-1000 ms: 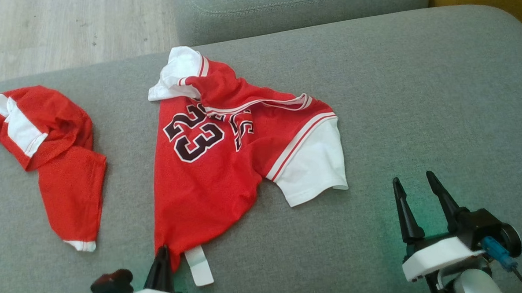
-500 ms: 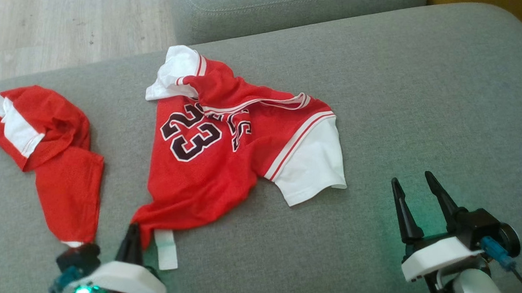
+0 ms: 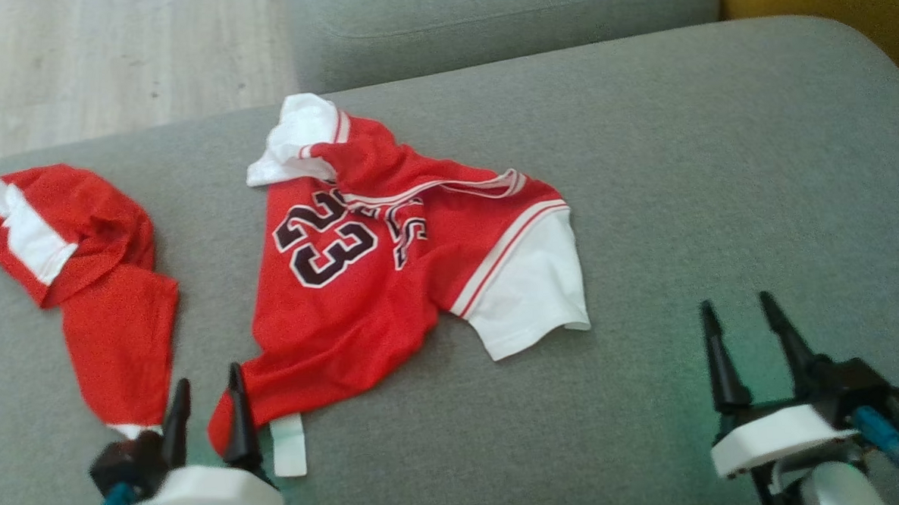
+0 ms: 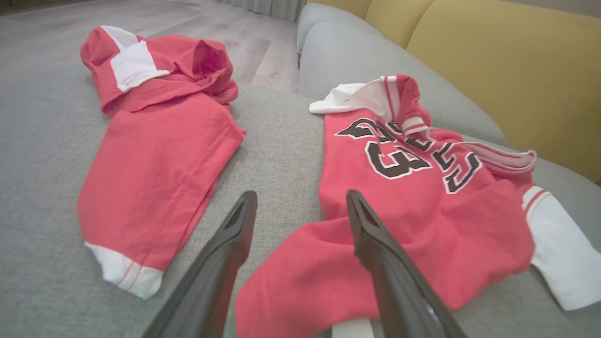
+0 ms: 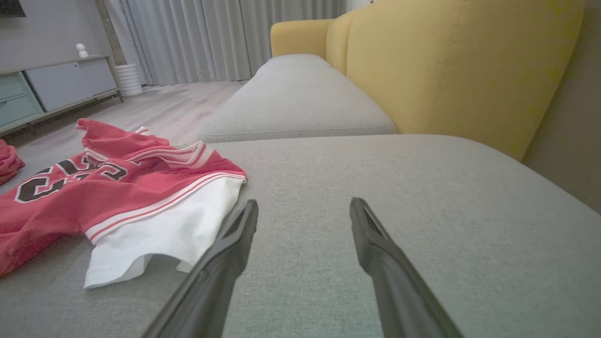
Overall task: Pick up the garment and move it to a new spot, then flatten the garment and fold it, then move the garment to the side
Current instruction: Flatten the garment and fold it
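The garment (image 3: 361, 302) is a red jersey with white sleeves and a black 23, lying crumpled on the grey sofa seat (image 3: 682, 197). Its near hem corner, with a white label (image 3: 289, 445), lies loose beside the right finger of my left gripper (image 3: 207, 375). That gripper is open and holds nothing. The left wrist view shows the hem of the garment (image 4: 422, 211) under and beside the right finger of my left gripper (image 4: 301, 193). My right gripper (image 3: 735, 301) stands open over bare cushion, right of the white sleeve. The right wrist view has the garment (image 5: 94, 197) left of my right gripper (image 5: 304, 201).
A second red and white garment (image 3: 110, 298) lies crumpled at the left of the seat, also in the left wrist view as the second garment (image 4: 159, 155). A yellow backrest (image 5: 446, 70) rises on the right. Another grey cushion (image 3: 499, 7) and wooden floor (image 3: 107, 62) lie beyond.
My left gripper pulled the hem corner leftward, then opened and let it go. The camera has shifted a little. The right gripper has moved a little to the right.
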{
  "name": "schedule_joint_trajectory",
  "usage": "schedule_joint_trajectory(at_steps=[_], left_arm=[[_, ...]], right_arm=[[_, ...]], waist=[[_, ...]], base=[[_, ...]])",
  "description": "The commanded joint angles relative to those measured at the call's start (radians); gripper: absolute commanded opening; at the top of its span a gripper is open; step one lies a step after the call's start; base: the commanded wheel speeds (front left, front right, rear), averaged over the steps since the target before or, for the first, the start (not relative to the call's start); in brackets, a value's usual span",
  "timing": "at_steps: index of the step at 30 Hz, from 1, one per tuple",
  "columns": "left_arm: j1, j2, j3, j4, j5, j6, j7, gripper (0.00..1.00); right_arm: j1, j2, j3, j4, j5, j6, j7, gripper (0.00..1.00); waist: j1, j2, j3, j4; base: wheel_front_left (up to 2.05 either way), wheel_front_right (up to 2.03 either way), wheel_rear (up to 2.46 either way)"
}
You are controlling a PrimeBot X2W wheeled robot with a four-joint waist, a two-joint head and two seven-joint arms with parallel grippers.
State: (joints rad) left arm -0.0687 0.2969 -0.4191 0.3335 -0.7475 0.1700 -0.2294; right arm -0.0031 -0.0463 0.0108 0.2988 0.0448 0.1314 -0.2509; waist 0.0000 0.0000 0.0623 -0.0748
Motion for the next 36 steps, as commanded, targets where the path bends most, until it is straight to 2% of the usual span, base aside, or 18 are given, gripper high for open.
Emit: schedule_joint_trajectory(at_steps=[1, 6, 10, 11, 19, 24, 29, 32, 36], left_arm=[[-0.007, 0.005, 0.035, -0.052, 0.033, 0.001, -0.021, 1.00], [0.049, -0.039, 0.064, -0.183, 0.190, -0.018, -0.032, 1.00], [0.125, -0.093, 0.112, -0.234, 0.326, -0.038, -0.032, 1.00], [0.125, -0.093, 0.112, -0.234, 0.326, -0.038, -0.032, 1.00], [0.204, -0.181, 0.221, -0.210, 0.491, -0.144, -0.032, 1.00], [0.205, -0.209, 0.282, -0.186, 0.549, -0.197, -0.032, 1.00], [0.201, -0.228, 0.326, -0.180, 0.578, -0.229, -0.032, 1.00], [0.204, -0.234, 0.336, -0.187, 0.605, -0.237, -0.032, 1.00], [0.214, -0.231, 0.320, -0.159, 0.675, -0.224, -0.032, 1.00]], right_arm=[[-0.008, -0.004, 0.005, -0.044, -0.011, -0.001, -0.011, 1.00], [0.012, -0.004, -0.038, -0.082, -0.028, -0.001, -0.011, 1.00], [0.023, -0.004, -0.068, -0.091, -0.039, -0.001, -0.011, 1.00], [0.023, -0.004, -0.068, -0.091, -0.039, -0.001, -0.011, 1.00], [0.047, -0.004, -0.129, -0.079, -0.047, -0.001, -0.011, 1.00], [0.057, -0.004, -0.110, -0.040, -0.035, -0.001, -0.011, 1.00], [0.053, -0.004, -0.086, -0.019, -0.016, -0.001, -0.011, 1.00], [0.044, -0.004, -0.063, -0.015, -0.002, -0.001, -0.011, 1.00], [0.011, -0.004, 0.007, -0.007, 0.048, -0.001, -0.011, 1.00]], waist=[[0.0000, 0.0000, -0.013, 0.021], [0.0000, 0.0000, -0.042, 0.071], [0.0000, 0.0000, -0.059, 0.099], [0.0000, 0.0000, -0.059, 0.099], [0.0000, 0.0000, -0.069, 0.121], [0.0000, 0.0000, -0.068, 0.113], [0.0000, 0.0000, -0.068, 0.101], [0.0000, 0.0000, -0.069, 0.095], [0.0000, 0.0000, -0.071, 0.087]], base=[[0.00, 0.00, 0.00], [0.00, 0.00, 0.00], [0.00, 0.00, 0.00], [0.00, 0.00, 0.00], [0.00, 0.00, 0.00], [0.00, 0.00, 0.00], [0.00, 0.00, 0.00], [0.00, 0.00, 0.00], [0.00, 0.00, 0.00]])
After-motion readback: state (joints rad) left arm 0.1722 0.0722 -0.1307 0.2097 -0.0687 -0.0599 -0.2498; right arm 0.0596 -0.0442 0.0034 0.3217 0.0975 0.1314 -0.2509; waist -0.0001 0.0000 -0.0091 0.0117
